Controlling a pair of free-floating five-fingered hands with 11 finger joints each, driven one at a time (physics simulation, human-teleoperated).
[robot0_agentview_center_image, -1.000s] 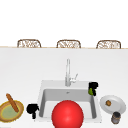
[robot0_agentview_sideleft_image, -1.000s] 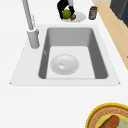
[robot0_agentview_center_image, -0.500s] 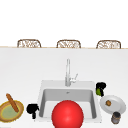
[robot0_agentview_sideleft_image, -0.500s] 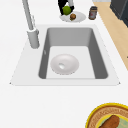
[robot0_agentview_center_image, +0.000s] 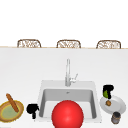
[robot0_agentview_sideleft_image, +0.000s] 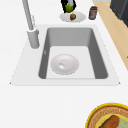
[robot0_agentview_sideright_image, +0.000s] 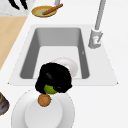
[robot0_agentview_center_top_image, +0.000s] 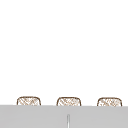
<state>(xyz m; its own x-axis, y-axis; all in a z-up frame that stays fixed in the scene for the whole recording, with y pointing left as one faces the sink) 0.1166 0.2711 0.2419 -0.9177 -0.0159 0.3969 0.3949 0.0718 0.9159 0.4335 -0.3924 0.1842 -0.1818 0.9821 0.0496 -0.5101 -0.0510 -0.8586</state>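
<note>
My left hand (robot0_agentview_center_image: 32, 109), my right hand (robot0_agentview_center_image: 108, 89): both plain matte black, human-shaped, rounded fingers; free-floating, ending at wrist; surface unmarked.

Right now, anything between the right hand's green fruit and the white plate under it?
Yes, a small brown ball. The right hand is curled round the green fruit at the white plate's sink-side rim. A small brown ball lies on the plate just below the fruit; the rest looks bare.

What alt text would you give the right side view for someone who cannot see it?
A black right hand curls round a green fruit above a white plate, where a small brown ball lies. Behind are a grey sink, its tap and a yellow bowl.
</note>
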